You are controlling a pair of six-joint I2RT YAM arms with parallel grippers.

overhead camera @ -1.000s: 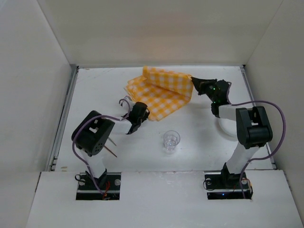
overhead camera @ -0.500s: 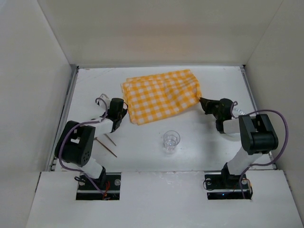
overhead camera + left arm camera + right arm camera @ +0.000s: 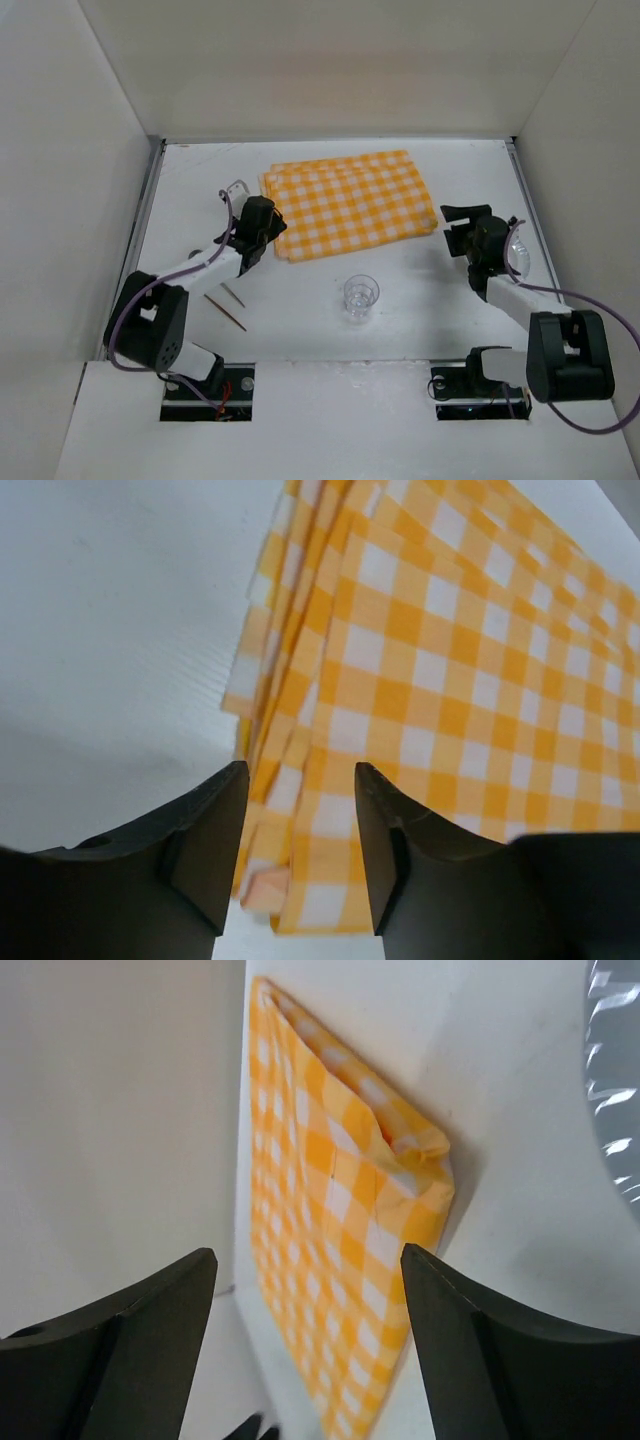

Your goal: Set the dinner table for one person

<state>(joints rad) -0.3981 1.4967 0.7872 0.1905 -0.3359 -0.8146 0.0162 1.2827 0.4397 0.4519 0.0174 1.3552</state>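
We see the table [image 3: 190,190] filling the floor of the white-walled booth, with metal strips along its 9 and 3 o'clock edges and both arm bases at its 6 o'clock edge. On its far half lies the cloth [image 3: 350,200], orange and white checks, spread flat and turned a little so that its long edges run from about 8 to 2 o'clock. In the left wrist view several layers show along its edge, so we take it to be folded.

Our left gripper [image 3: 270,226] sits at the cloth's 8 o'clock corner. Its jaws stand moderately apart, and the wrist view shows that corner lying in the gap between them. We cannot tell whether the fingertips touch the fabric.

Our right gripper [image 3: 450,230] is just off the cloth's 4 o'clock corner, jaws spread wide and holding nothing. In its wrist view the corner lies beyond the fingers with the cloth's edge running down into the gap between them.

A glass [image 3: 361,296] stands upright at 6 o'clock from the cloth, apart from it and roughly midway between the arms. Two thin sticks [image 3: 228,305] lie at the glass's 9 o'clock, beside the left forearm. A clear glossy rim [image 3: 612,1080] shows at 3 o'clock of the right gripper. We cannot tell what it belongs to.
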